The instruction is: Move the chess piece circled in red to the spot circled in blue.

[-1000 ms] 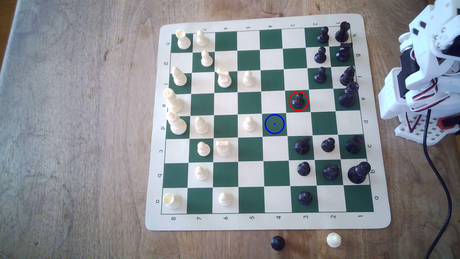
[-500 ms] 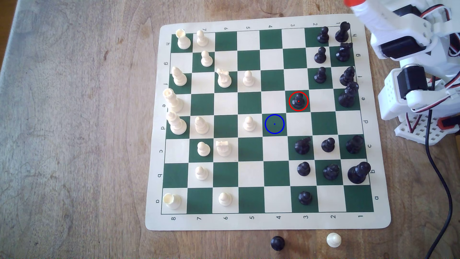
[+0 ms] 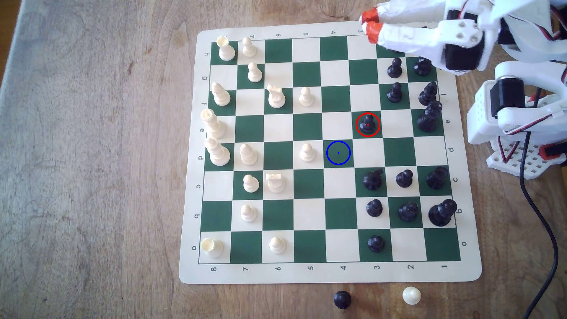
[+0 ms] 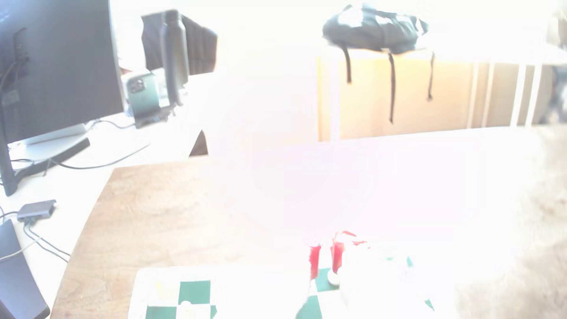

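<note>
The black pawn (image 3: 368, 124) stands upright inside the red ring on a dark green square at file 3, row e of the chessboard (image 3: 337, 273). One square diagonally toward the exterior view's lower left lies the blue-ringed spot (image 3: 338, 152), a bare dark green square. My gripper (image 3: 369, 21) hovers over the board's far edge near file 3, well above the pawn in that picture. Its red-tipped fingers (image 3: 372, 30) sit nearly together with nothing between them. The washed-out wrist view shows the gripper (image 4: 325, 259) over a green square.
Black pieces crowd the exterior view's right files, partly under the arm, and cream pieces fill its left files. A cream pawn (image 3: 307, 152) stands one square left of the spot. A black pawn (image 3: 342, 299) and a cream pawn (image 3: 411, 295) rest off the board. A black cable (image 3: 540, 214) trails from the arm's base (image 3: 515, 122).
The arm has unfolded from beside its base and swung left across the board's far right corner, covering the black pieces there. No chess piece has moved.
</note>
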Controlling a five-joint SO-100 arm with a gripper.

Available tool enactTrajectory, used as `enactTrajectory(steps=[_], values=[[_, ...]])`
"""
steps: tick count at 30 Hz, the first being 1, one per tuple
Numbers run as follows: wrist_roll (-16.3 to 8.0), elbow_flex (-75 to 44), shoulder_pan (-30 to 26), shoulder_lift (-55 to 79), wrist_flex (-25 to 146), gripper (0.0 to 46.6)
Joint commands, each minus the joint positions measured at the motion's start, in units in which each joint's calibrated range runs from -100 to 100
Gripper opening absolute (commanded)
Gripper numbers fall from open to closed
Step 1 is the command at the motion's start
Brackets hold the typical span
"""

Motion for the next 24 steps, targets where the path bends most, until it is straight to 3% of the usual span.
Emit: enactTrajectory(steps=[1, 3, 7, 15, 19, 21, 24], values=[[-1.2, -16.5, 4.4, 13.7, 11.6, 7.2], [-1.3, -18.2, 4.7, 17.6, 17.1, 8.0], [-3.9, -21.6, 3.3, 24.2, 24.5, 12.1], [-6.3, -26.6, 4.7, 36.9, 32.2, 13.1], [-5.9, -25.9, 4.8, 39.0, 34.0, 14.1], [-3.9, -23.9, 4.8, 39.0, 34.7, 15.4], [-3.0, -23.2, 5.0, 39.3, 34.7, 15.8]])
